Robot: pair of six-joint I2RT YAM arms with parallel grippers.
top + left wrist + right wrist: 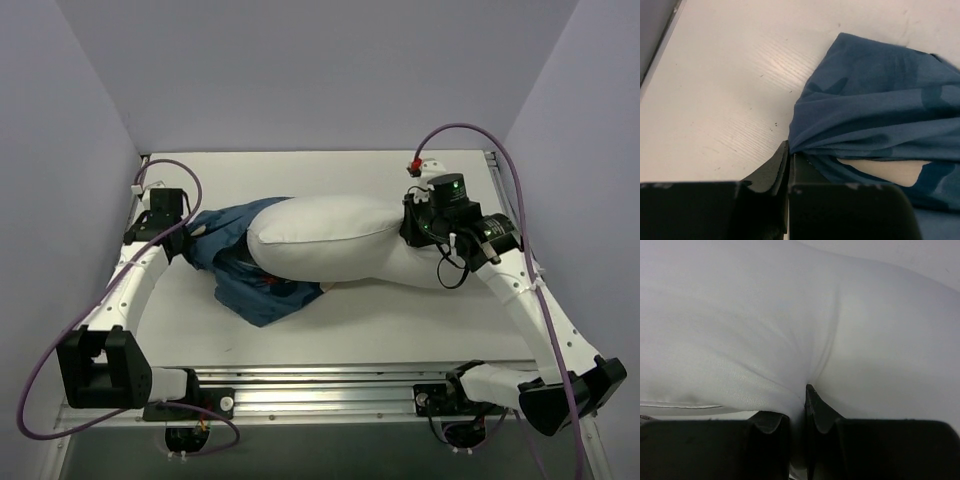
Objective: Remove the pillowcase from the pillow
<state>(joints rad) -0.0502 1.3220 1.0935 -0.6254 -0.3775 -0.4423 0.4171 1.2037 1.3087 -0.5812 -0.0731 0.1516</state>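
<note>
pillow [330, 240] mostly bared on the bench [400, 320], pillowcase [240, 265] bunched round its left end, edge pinched by left end effector [789, 150], pillow fabric pinched by right end effector [799, 402]

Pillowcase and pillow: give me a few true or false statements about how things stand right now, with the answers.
1. The left gripper is pinched shut on a fold of the pillowcase. True.
2. The pillow is fully covered by the pillowcase. False: nearly all of it shows bare white.
3. The right gripper is shut on the pillow's white fabric. True.
4. The pillowcase is bunched at the pillow's right end. False: it is bunched at the left end, by the left gripper.
</note>
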